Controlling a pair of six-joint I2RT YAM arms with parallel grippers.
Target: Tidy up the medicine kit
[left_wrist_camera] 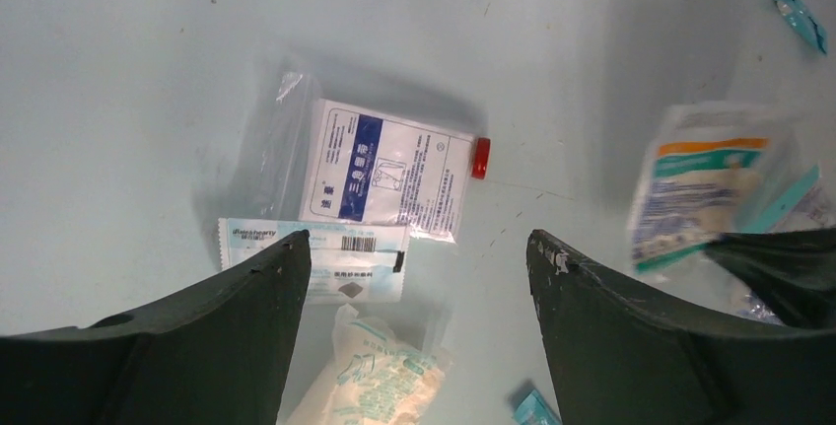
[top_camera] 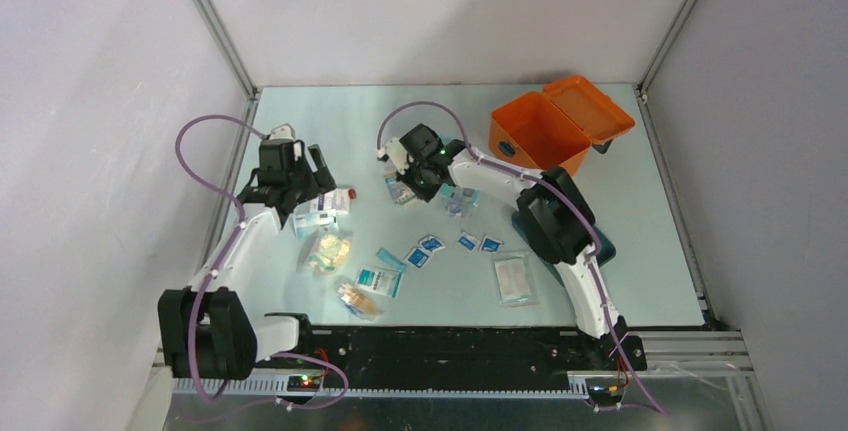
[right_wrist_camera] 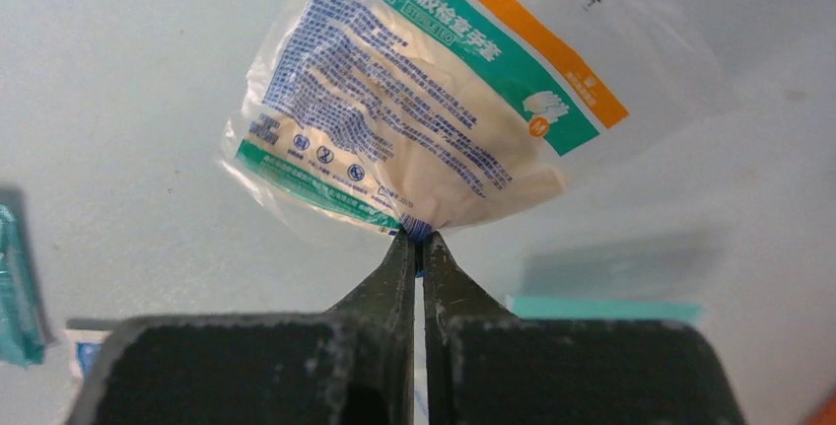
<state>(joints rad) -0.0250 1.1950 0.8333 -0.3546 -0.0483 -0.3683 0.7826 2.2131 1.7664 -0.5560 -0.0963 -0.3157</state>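
Pale table [top_camera: 650,251]: orange medicine kit [top_camera: 530,133] (lid open), scattered sachets [top_camera: 432,244], clear packets [top_camera: 515,278].

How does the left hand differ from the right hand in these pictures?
The left hand is open, fingers wide apart; the right hand is shut. The left hand holds nothing, above a white and blue packet on the table; the right hand pinches the edge of a green and orange packet. The right hand is nearer the orange case than the left hand. Both have dark fingers and point down.
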